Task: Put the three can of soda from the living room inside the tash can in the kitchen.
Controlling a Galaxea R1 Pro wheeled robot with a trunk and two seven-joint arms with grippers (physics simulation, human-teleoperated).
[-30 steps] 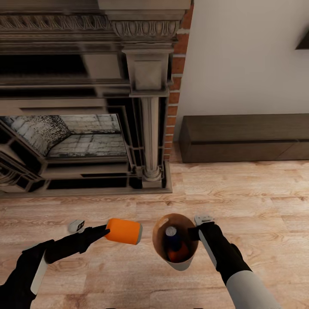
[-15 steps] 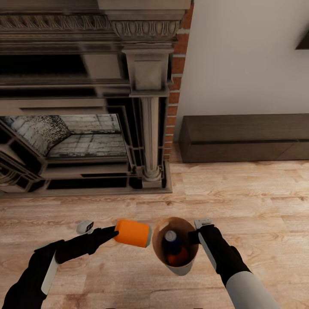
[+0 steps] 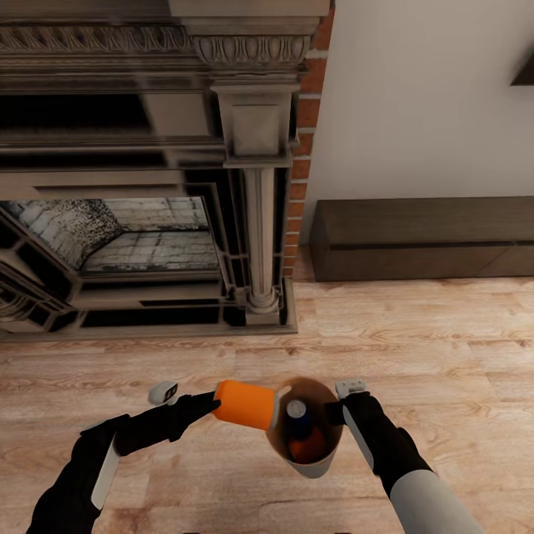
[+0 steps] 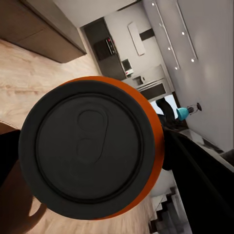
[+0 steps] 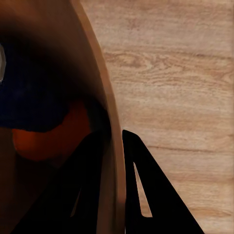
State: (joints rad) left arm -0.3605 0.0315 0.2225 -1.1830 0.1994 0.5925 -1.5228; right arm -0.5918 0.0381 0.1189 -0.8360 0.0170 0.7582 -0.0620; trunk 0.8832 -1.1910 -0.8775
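I stand in a home's living room: a carved stone fireplace edged with red brick faces me, a pale wall runs beside it above a low dark wood cabinet, and light wood plank floor spreads underfoot.

The trash can is the landmark, held above the wood floor with its brown inside facing up. The right tool grips its rim on the side toward the right arm, one finger inside and one outside. Inside the trash can stand a dark blue soda can and, below it, an orange soda can. At the opposite rim, the left tool holds a second orange soda can lying sideways, its far end reaching over the trash can's edge. Beyond the trash can rises the fireplace with its carved column. Beside that is a strip of red brick, then a low dark cabinet against the pale wall.
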